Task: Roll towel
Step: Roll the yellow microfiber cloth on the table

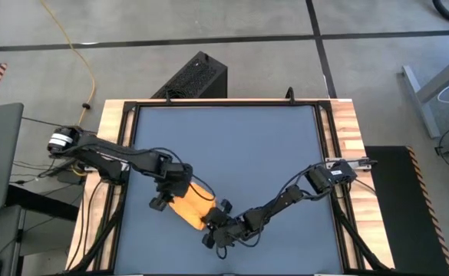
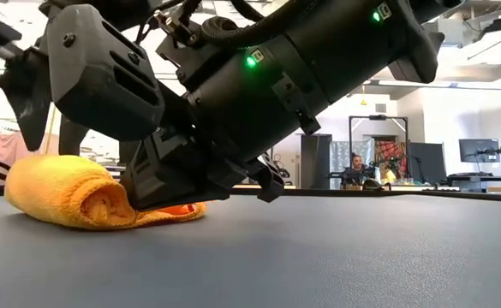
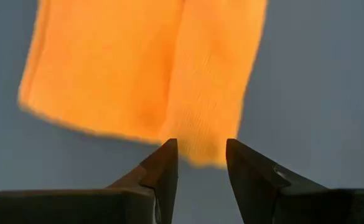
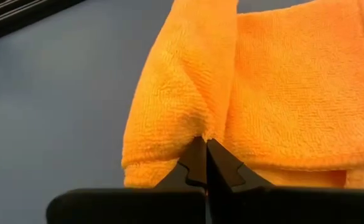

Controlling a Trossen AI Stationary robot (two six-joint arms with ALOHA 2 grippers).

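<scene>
A yellow-orange towel (image 1: 191, 205), partly rolled, lies on the blue-grey worktop (image 1: 232, 146) toward its near edge and left of centre, with both dark robot arms converging on it in the overhead view. The right end effector (image 4: 205, 149) has its fingers pressed together, pinching a raised fold of the towel (image 4: 231, 93) where the rolled part meets the flatter cloth beside it; from above, this end effector (image 1: 218, 221) sits at the towel's near-right end. The left end effector (image 3: 200, 155) stands with its fingers (image 3: 163, 165) spread apart and nothing between them, poised just short of the edge of the towel (image 3: 150, 68), which shows as a thick roll next to a flat layer. In the overhead view the left end effector (image 1: 170, 188) is at the towel's far-left side. At worktop height the towel (image 2: 66, 195) appears as a soft coil resting on the surface, its spiral end facing the camera, while the bulky body of an arm (image 2: 233, 94) leans down over it and hides its right portion. Behind the worktop, a person (image 2: 355, 167) sits among monitors and office furniture in the room beyond. A black box (image 1: 193, 77) stands on the floor past the worktop's far edge.
</scene>
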